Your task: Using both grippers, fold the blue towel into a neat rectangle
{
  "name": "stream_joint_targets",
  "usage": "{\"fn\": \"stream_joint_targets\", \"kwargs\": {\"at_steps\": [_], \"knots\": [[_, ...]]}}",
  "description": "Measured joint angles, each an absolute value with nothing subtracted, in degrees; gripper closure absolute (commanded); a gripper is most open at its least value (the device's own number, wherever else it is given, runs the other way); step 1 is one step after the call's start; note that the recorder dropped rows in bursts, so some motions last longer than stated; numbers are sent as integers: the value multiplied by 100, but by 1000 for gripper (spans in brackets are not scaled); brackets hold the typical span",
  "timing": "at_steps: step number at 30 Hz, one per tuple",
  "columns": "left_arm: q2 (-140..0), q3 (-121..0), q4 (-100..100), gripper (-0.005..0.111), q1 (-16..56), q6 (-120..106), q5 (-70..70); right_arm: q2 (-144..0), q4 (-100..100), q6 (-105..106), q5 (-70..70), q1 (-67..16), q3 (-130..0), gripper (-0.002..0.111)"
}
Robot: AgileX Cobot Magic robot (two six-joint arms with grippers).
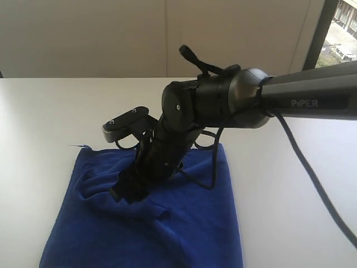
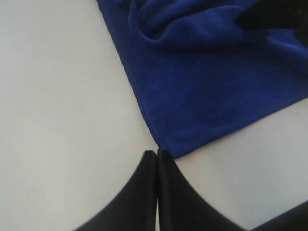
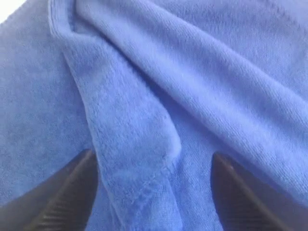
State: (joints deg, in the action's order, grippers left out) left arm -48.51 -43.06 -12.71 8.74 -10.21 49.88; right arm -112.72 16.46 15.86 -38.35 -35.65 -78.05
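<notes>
Right gripper (image 3: 154, 156) spread over blue towel (image 1: 184, 223) fold
Towel lies rumpled on the desk (image 1: 290, 195); its hemmed fold runs between the right jaws, apparently untouched. Left gripper (image 2: 156, 154), pressed together and empty, moves high above the desk.

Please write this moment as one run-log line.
blue towel: rumpled on table | left end effector: shut, moving high above table | right end effector: open, straddling fold

Closed left gripper (image 2: 157, 153) moves high above the white table with the blue towel (image 2: 202, 91) on it
</notes>
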Motion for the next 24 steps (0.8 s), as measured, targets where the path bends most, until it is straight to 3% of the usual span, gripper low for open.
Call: {"fn": "stream_joint_targets", "kwargs": {"at_steps": [10,15,24], "knots": [[-7356,-6188,-1020,107,874,-1358,5838,-11503,1822,1596,-3939,-3565,-7805,45],[-8360,-6427,-1029,107,874,-1382,5208,-11503,2392,1825,-4012,-3565,-7805,45],[-9301,-6451,-1101,107,874,-1494,4410,-11503,3752,2915,-4783,-3577,-7805,56]]}}
